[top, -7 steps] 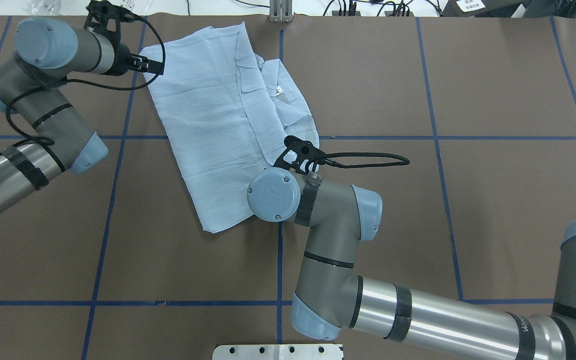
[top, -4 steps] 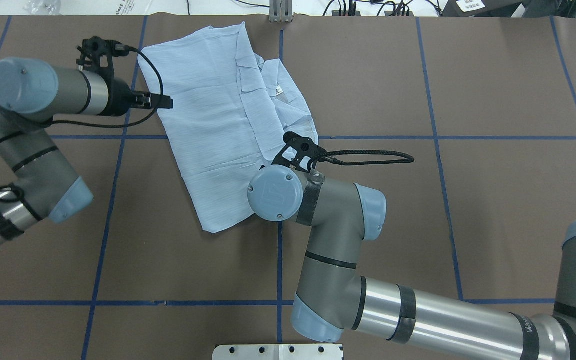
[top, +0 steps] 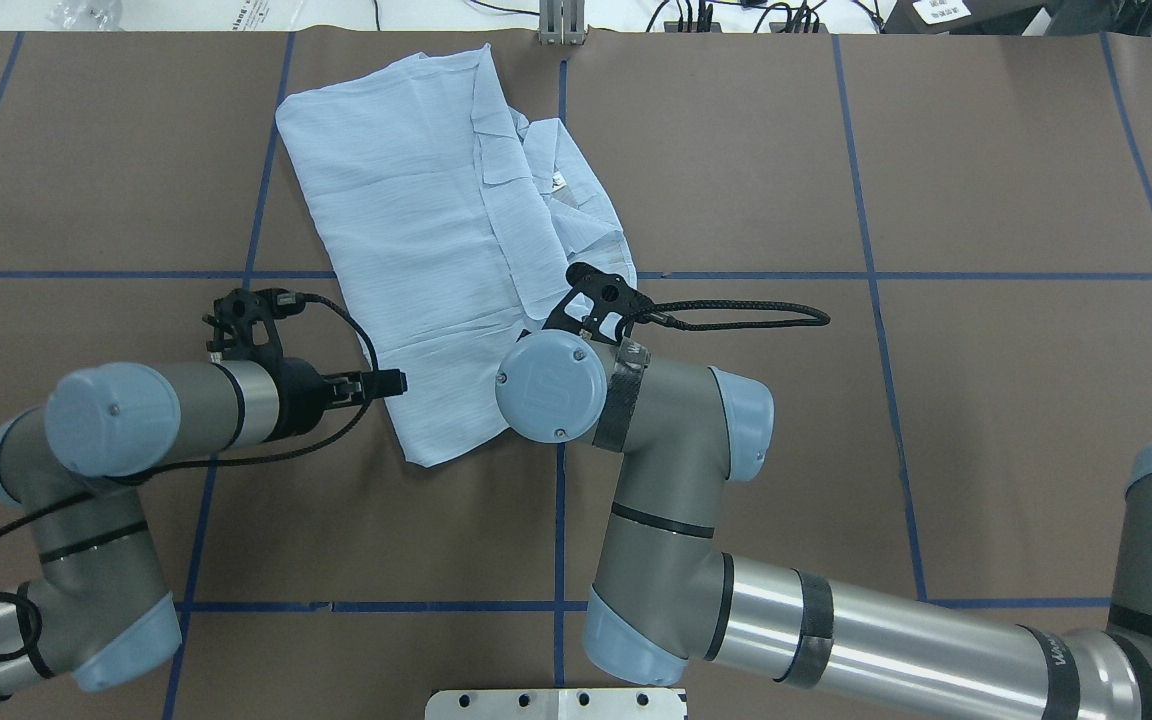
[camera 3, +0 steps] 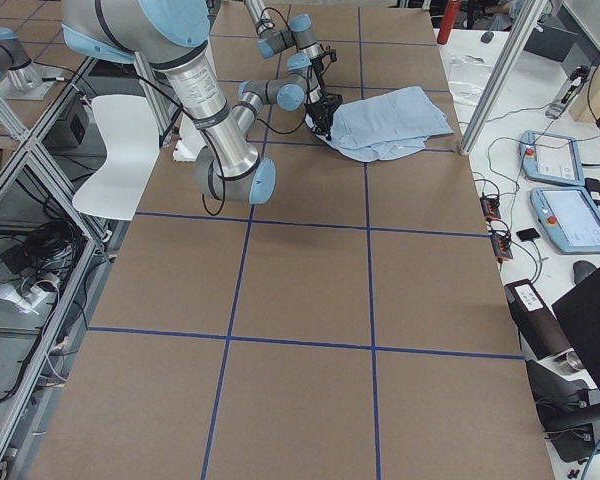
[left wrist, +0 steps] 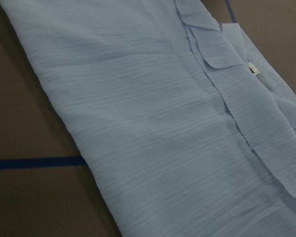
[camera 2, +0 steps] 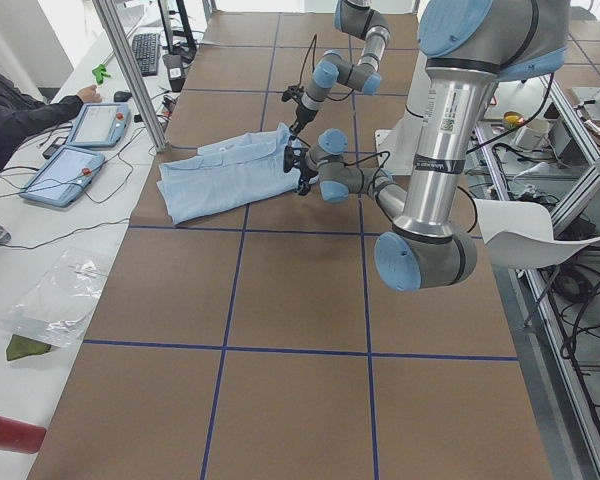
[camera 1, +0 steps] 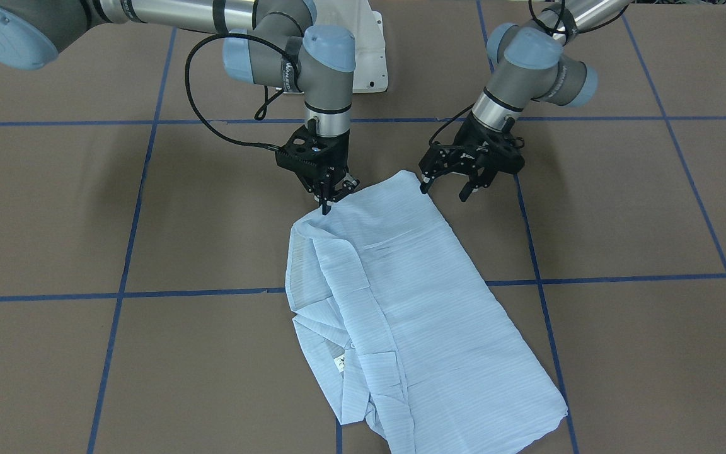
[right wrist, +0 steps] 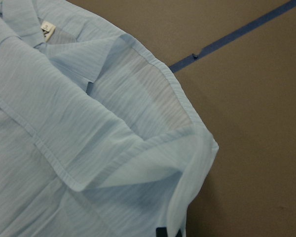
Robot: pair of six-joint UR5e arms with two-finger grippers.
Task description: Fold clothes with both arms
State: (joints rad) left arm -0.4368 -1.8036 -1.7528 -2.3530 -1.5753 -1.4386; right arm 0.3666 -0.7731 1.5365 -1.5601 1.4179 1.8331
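Find the thin, light blue, finely striped button-up shirt (top: 416, 200) on the brown desk (top: 936, 400), lying from the middle towards the edge far from the robot. The hem end nearest the robot lies between the two tools. The right arm's black two-finger tool (camera 1: 326, 203) points down at one hem corner with its fingers together, clamped on the cloth edge. The left arm's black two-finger tool (camera 1: 443, 192) sits at the other hem corner with its fingers apart. One fingertip (camera 1: 425, 186) is just beside the cloth; you cannot tell whether it touches.

The shirt lies flat, folded into a long rectangle. The small white label (camera 1: 339, 364) is about halfway along one long side.

In the overhead view the right tool is hidden under its own wrist; use the front-facing view to read both tools. The right wrist view shows the hem corner raised over a dark fingertip (right wrist: 167, 232). The left wrist view shows cloth, desk and a blue tape line (left wrist: 34, 163).
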